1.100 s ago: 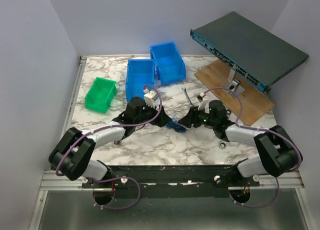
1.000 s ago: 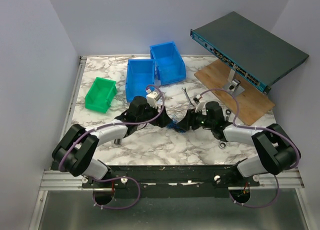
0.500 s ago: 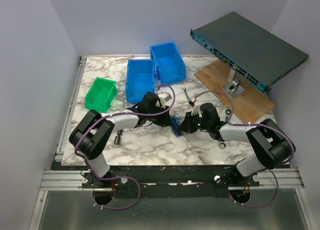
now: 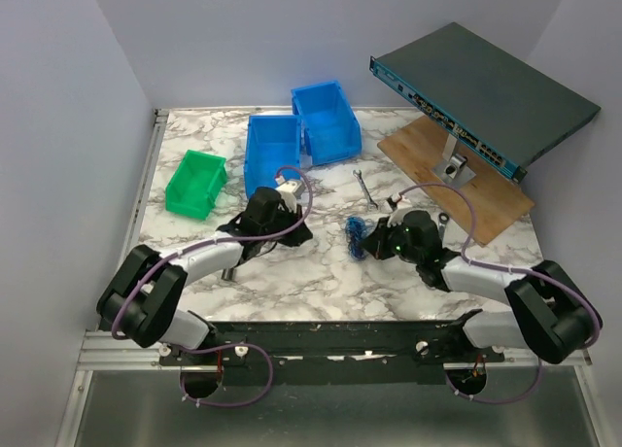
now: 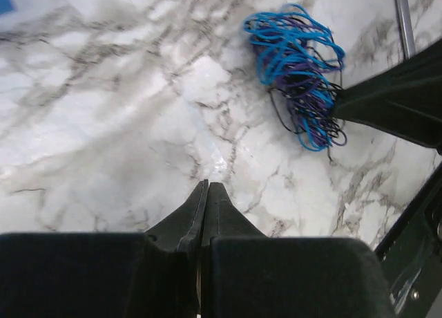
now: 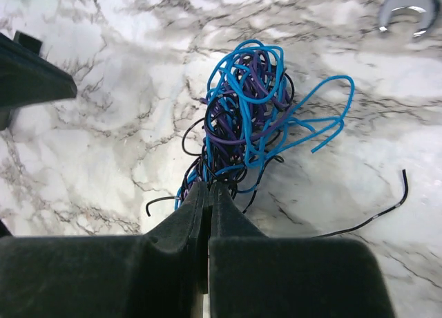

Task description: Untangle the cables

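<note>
Knot anchored at the centre of the worktop (image 4: 292,282): the right gripper (image 6: 208,186) clamps the cables (image 6: 242,117) at their near edge.
The left gripper (image 5: 206,186), closed on nothing, hangs apart just left of the cables, likely awaiting a fresh grasp.

Tangled blue-purple-black cables (image 6: 245,117) on marble

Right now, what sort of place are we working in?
Likely a lab robot cell, not a home: plain walls box in a marble-patterned table holding plastic parts bins, a wrench and a rack-style network switch propped on a stand.
</note>
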